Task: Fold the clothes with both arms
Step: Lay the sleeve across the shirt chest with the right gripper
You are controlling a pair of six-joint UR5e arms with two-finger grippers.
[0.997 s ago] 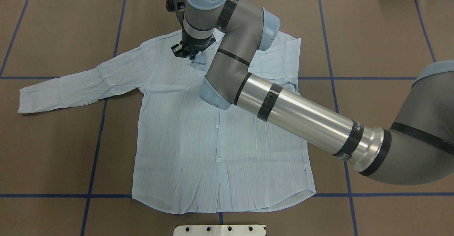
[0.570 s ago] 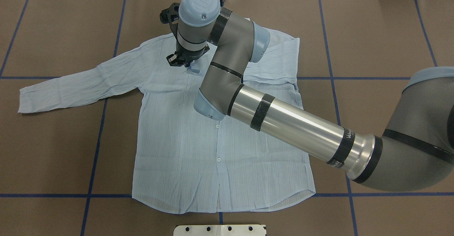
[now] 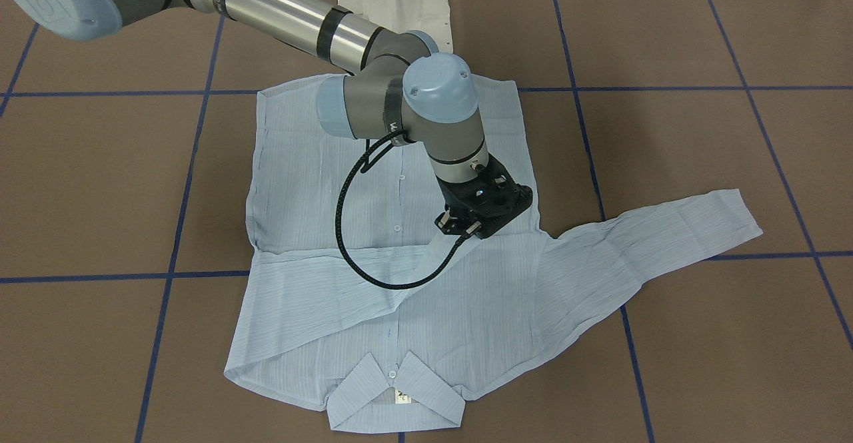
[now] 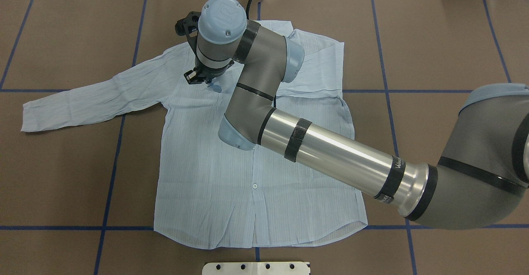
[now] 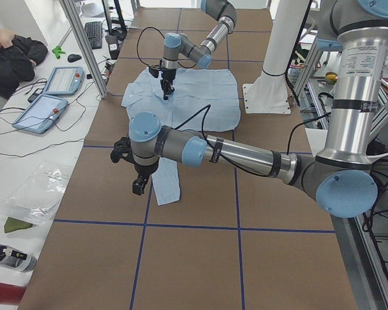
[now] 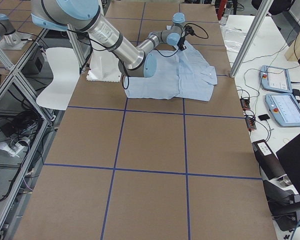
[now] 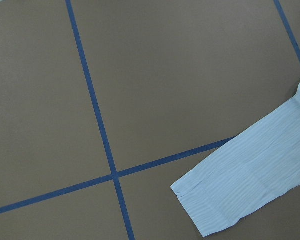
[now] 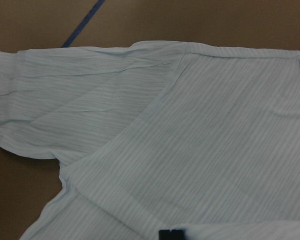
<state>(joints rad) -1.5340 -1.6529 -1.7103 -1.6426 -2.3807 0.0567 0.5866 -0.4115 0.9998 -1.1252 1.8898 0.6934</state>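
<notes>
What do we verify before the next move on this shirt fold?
1. Right end effector grip: ok, shut on the cuff end of the light-blue striped long-sleeved shirt.
2. Robot-right sleeve folded across the chest: ok, not yet released.
3. Robot-left sleeve folded: not ok, it lies spread out on the brown paper-covered table.
4. Left end effector open or shut: cannot tell; seen only from the side, beside that sleeve's cuff.
5. Black cable loop on the right arm clear of the fabric: cannot tell.
6. Shirt body flat: ok.
</notes>
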